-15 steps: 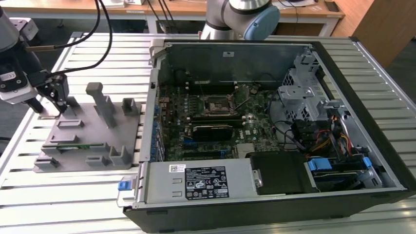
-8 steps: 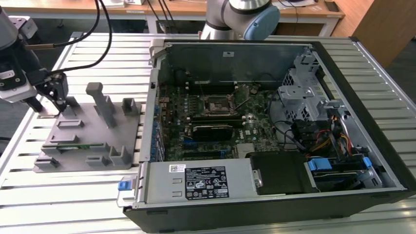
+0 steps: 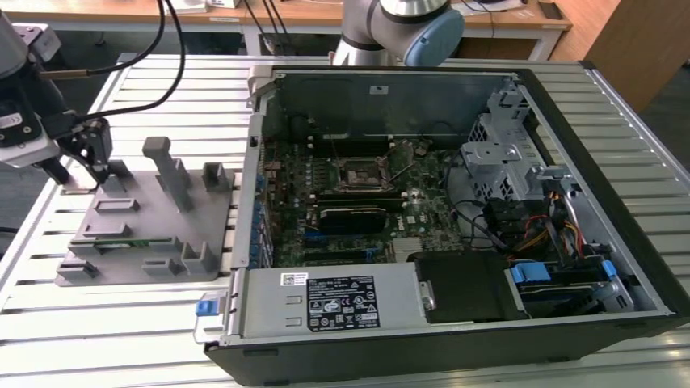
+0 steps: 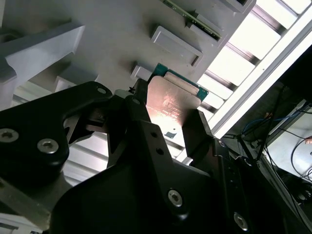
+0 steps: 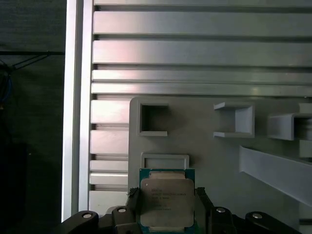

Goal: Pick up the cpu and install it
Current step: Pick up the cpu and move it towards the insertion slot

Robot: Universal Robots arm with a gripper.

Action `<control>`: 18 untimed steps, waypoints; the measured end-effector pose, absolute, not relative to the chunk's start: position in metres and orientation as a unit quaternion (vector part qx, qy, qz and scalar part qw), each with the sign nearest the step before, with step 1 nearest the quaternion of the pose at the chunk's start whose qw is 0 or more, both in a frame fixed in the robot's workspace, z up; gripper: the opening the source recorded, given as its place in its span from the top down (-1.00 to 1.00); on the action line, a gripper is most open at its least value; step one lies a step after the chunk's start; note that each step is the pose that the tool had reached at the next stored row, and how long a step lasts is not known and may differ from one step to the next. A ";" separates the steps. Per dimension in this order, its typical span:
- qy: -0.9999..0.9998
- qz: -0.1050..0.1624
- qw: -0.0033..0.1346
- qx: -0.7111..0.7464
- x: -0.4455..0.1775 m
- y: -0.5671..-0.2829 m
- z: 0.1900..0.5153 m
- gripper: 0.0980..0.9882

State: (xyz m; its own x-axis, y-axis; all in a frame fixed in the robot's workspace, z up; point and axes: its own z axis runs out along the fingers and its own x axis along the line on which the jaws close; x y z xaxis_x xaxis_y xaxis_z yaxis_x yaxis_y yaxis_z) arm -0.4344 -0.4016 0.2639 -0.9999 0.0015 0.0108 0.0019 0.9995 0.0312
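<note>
The cpu [image 5: 166, 200], a small square chip with a silvery top and a green edge, sits between the black fingers [image 5: 204, 201] of my gripper [image 5: 166, 207], which press on its two opposite sides. In the second wrist view the cpu [image 4: 171, 100] shows the same grip, just over the grey fixture [image 4: 122, 34]. In the exterior view my gripper [image 3: 81, 171] hangs at the far corner of the grey fixture [image 3: 151, 234], at the exterior view's left. The dark square socket [image 3: 361, 174] lies on the motherboard inside the open computer case [image 3: 603, 162].
The fixture carries upright posts [image 3: 170, 174] and small walled pockets [image 5: 153, 119] close to the gripper. A slatted metal table [image 3: 140, 323] holds everything. Cables [image 3: 140, 48] trail from the arm. The case holds a power supply [image 3: 334, 303] and a drive cage [image 3: 502, 153].
</note>
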 end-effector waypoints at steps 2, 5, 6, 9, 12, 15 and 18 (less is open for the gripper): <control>-1.000 -0.016 0.005 -0.001 -0.434 -0.402 0.265 0.02; -1.000 -0.016 0.005 -0.001 -0.434 -0.401 0.266 0.02; -1.000 -0.016 0.005 -0.001 -0.434 -0.401 0.266 0.02; -1.000 -0.016 0.005 -0.001 -0.434 -0.401 0.267 0.02; -1.000 -0.016 0.005 -0.001 -0.434 -0.401 0.269 0.02; -1.000 -0.016 0.005 -0.001 -0.434 -0.401 0.269 0.02; -1.000 -0.016 0.005 -0.001 -0.434 -0.400 0.270 0.02</control>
State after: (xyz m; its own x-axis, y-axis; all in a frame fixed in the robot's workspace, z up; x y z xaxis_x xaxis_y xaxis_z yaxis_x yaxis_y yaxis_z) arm -0.4344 -0.4005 0.2704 -0.9999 0.0016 0.0108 0.0019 0.9995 0.0312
